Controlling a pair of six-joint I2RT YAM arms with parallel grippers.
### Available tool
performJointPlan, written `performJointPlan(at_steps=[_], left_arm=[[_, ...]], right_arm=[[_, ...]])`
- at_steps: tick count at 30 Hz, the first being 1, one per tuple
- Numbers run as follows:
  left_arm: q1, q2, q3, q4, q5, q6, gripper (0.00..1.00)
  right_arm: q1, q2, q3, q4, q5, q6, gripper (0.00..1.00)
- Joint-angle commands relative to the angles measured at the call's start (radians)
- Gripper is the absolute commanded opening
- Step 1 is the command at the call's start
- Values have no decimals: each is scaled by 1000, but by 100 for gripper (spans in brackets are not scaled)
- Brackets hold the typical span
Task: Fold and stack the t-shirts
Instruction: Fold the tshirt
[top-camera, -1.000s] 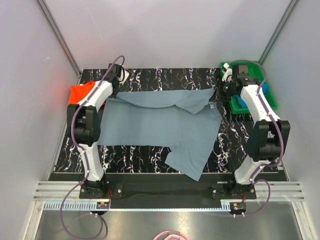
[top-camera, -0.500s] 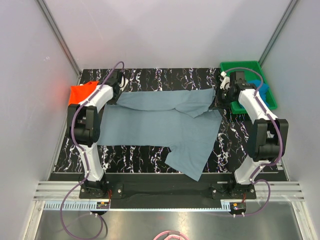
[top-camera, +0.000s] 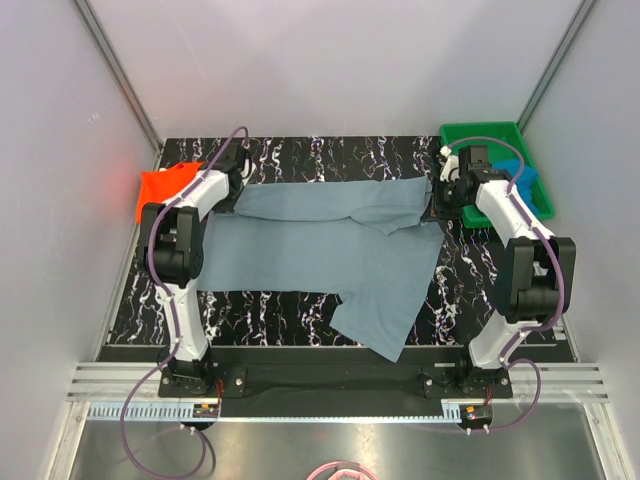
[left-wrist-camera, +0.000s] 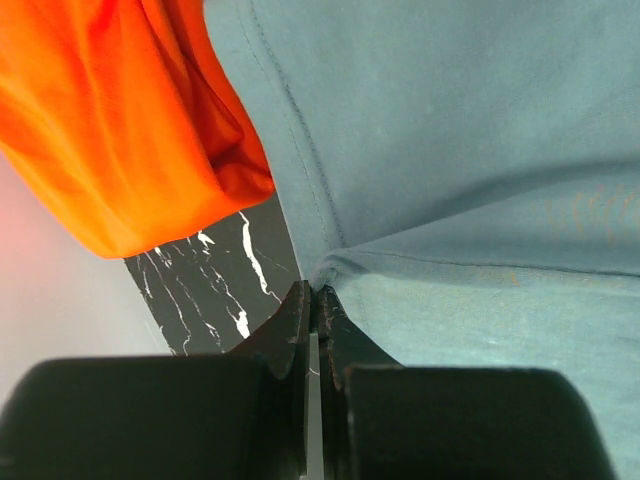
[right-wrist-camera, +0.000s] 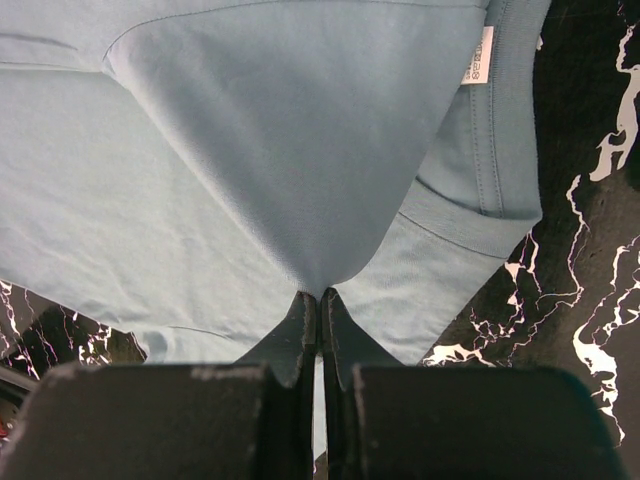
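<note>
The large grey-blue t-shirt (top-camera: 320, 255) lies spread across the black marbled table, its far edge folded over toward the front. My left gripper (top-camera: 232, 192) is shut on the shirt's far left corner (left-wrist-camera: 330, 275). My right gripper (top-camera: 438, 200) is shut on the shirt's far right part (right-wrist-camera: 300, 200), near the collar with a white label (right-wrist-camera: 478, 55). The orange-red t-shirt (top-camera: 160, 187) lies at the table's far left edge, right beside the left gripper, and shows in the left wrist view (left-wrist-camera: 110, 120). The bright blue t-shirt (top-camera: 522, 180) lies in the green tray.
The green plastic tray (top-camera: 480, 133) stands at the far right corner, just behind the right gripper. One sleeve of the grey-blue shirt (top-camera: 385, 320) hangs toward the table's front edge. Grey walls close in on both sides.
Both grippers have moved toward the front, laying the shirt's far edge lower and flatter over its body. The right gripper has come down a little toward the table.
</note>
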Motion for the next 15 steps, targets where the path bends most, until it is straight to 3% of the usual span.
performJointPlan(at_steps=[1, 13, 15], left_arm=[[8, 3, 50, 15, -28, -17, 1], [11, 29, 68, 8, -46, -9, 1], [13, 34, 74, -8, -43, -11, 6]], right_arm=[[9, -23, 5, 31, 18, -16, 0], [10, -31, -3, 37, -5, 1, 0], [10, -35, 0, 34, -20, 1, 4]])
